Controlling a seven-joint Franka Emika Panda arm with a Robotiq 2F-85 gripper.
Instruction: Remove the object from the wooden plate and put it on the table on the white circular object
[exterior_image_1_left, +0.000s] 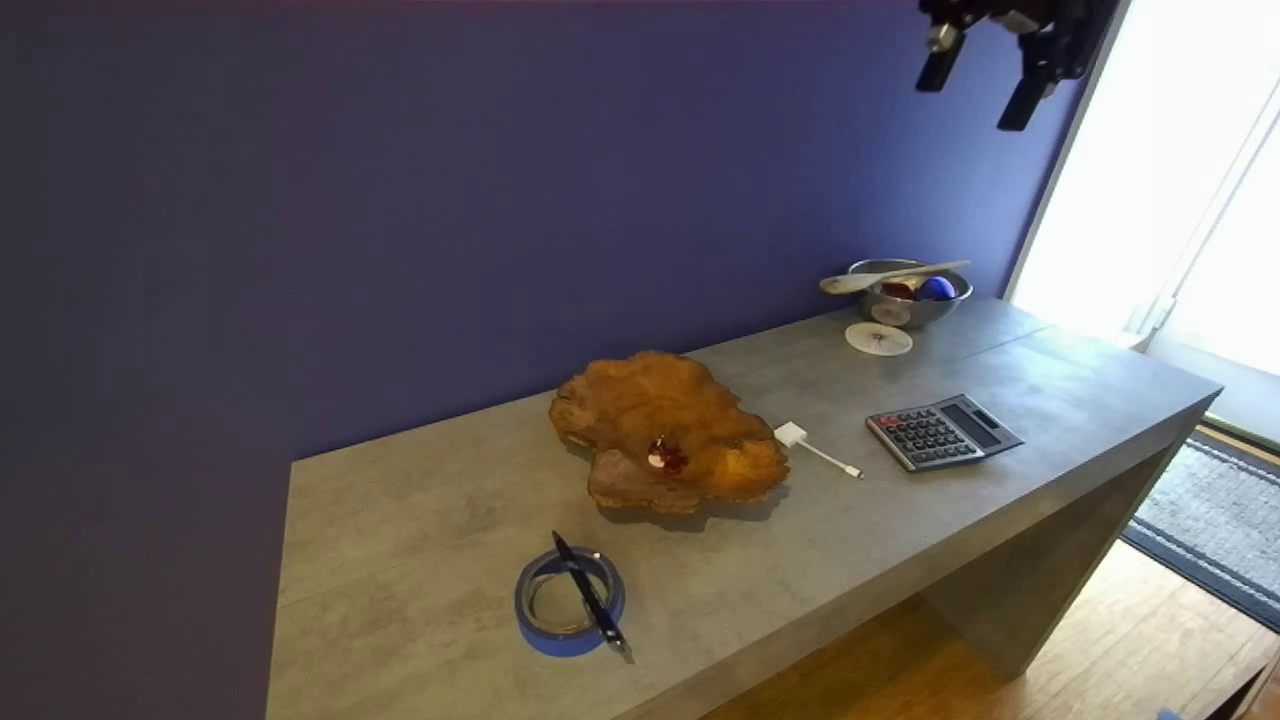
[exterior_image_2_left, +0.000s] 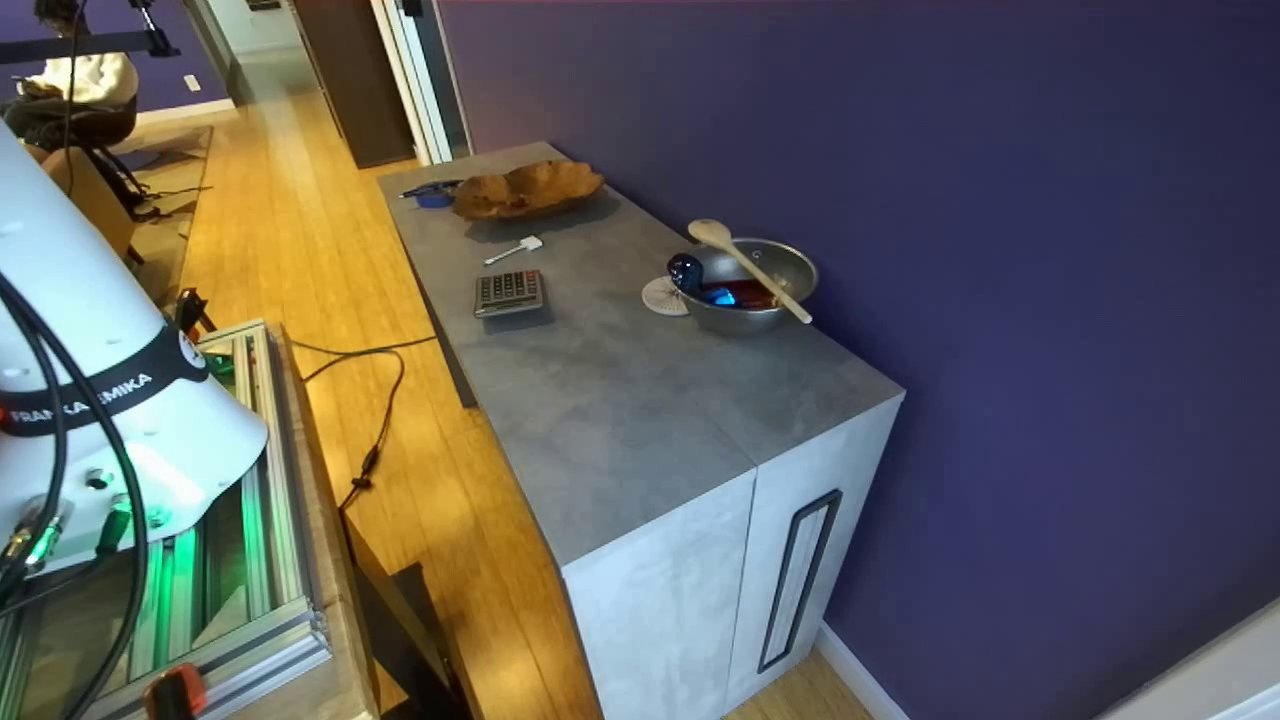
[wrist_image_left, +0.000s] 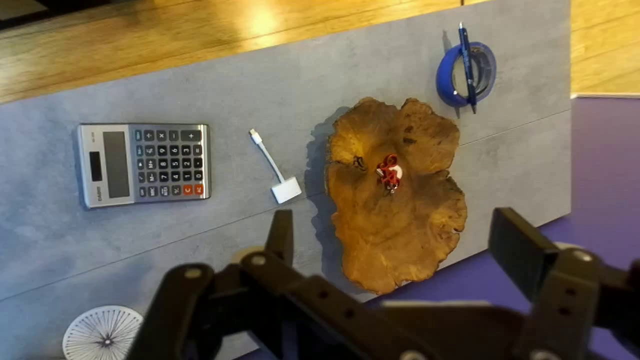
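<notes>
My gripper hangs in the air, higher than the plate and well apart from it, its fingers spread wide. The object, tiny, red and white, lies on the plate, near the middle. In both exterior views I see the plate sitting on the table, close to the wall. The adapter lies just beside the plate, square end nearest to it; farther from the plate on that side is the calculator. Also on that side, well apart from the plate, I have the white disc and, farther still, the bowl with the spoon across it. On the plate's opposite side, near it, sits the tape, the pen resting across the tape.
</notes>
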